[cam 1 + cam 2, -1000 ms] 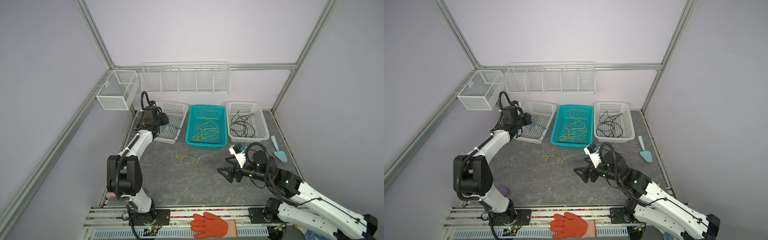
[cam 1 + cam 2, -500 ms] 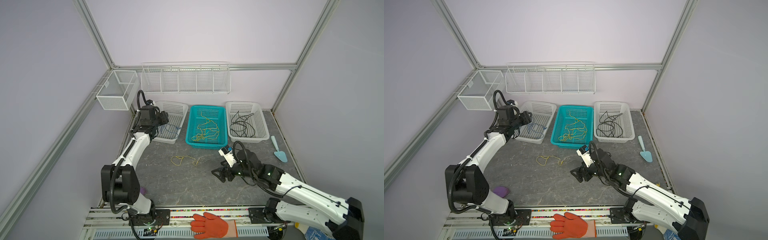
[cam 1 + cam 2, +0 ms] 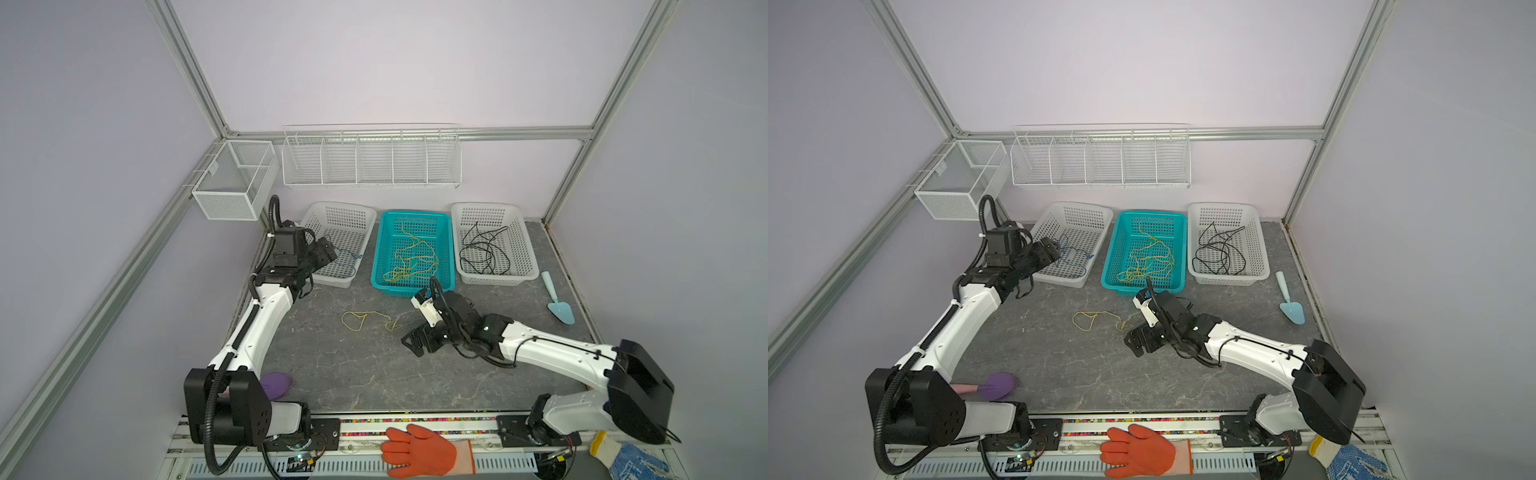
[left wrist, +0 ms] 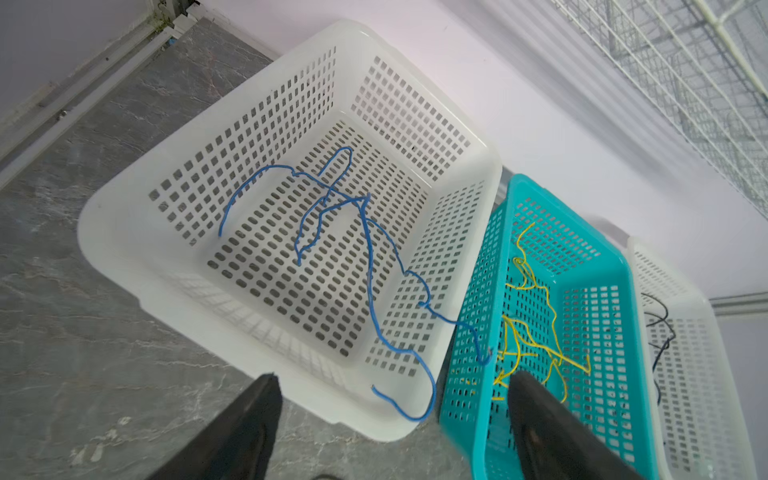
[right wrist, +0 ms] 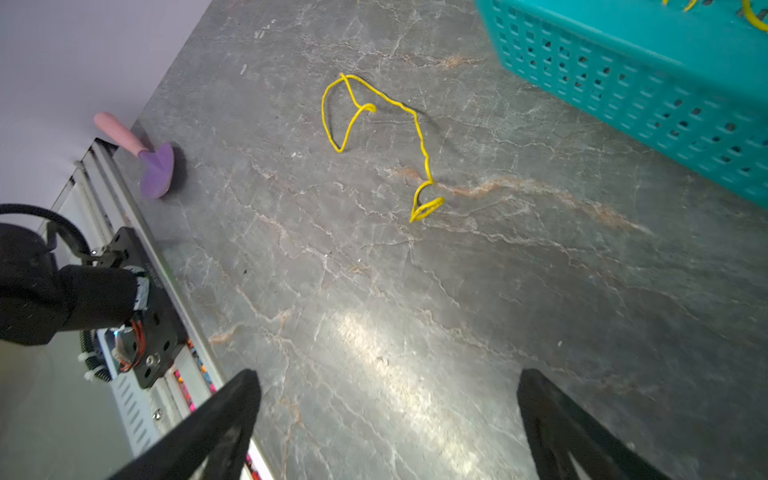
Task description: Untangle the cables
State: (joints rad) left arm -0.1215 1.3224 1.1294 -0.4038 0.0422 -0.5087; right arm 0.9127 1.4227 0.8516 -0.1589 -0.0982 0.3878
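A blue cable (image 4: 368, 257) lies in the left white basket (image 4: 124, 249), with one loop hanging over the corner next to the teal basket (image 3: 411, 212). My left gripper (image 4: 395, 376) hovers open at that corner, its jaws wide apart and nothing between them. Tangled yellow cables (image 3: 411, 262) fill the teal basket, and black cables (image 3: 482, 253) lie in the right white basket (image 3: 486, 204). One loose yellow cable (image 5: 422, 141) lies on the table. My right gripper (image 5: 390, 372) is open and empty, low over the table just right of it in both top views.
A light blue trowel (image 3: 559, 305) lies at the table's right edge and a purple scoop (image 5: 156, 168) at the front left. An orange glove (image 3: 419, 451) rests on the front rail. Wire racks (image 3: 370, 160) hang on the back wall.
My left gripper's jaws have opened wide at the left white basket. My right gripper, open throughout, has swung left and lower, closer to the loose yellow cable.
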